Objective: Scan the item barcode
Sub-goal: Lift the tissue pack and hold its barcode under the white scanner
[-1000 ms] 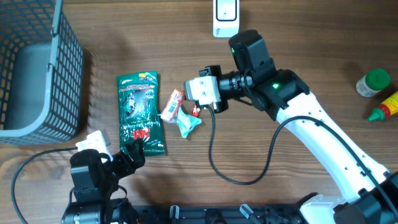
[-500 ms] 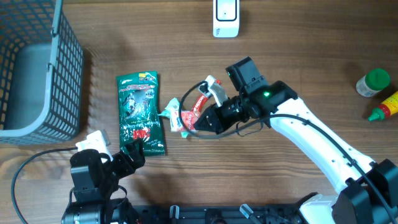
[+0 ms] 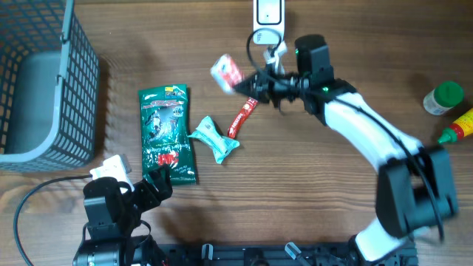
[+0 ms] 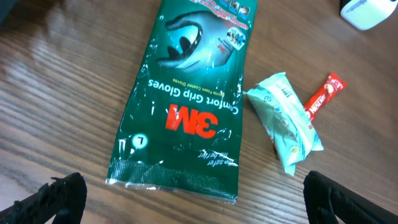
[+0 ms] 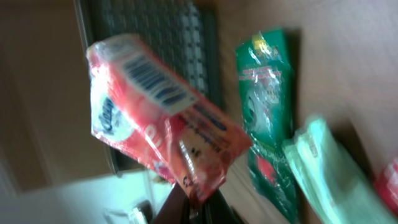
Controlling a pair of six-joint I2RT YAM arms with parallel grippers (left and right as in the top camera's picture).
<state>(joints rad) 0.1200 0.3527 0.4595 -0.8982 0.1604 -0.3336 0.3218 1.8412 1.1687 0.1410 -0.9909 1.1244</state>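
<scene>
Red-and-white packet, lately lying on the table farther from the scanner, is now lifted near its left side, clenched in the right gripper with its barcode exposed, so scanning looks imminent, while the left gripper sits splayed and empty, well away from the scanner.

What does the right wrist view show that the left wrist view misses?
Only right wrist: the red packet pinched in the right hand, barcode facing the camera, with the basket behind it. Only left wrist: the open left hand, the white scanner's corner and the red stick packet in full. Both: the green 3M gloves pack and the mint-green packet.
</scene>
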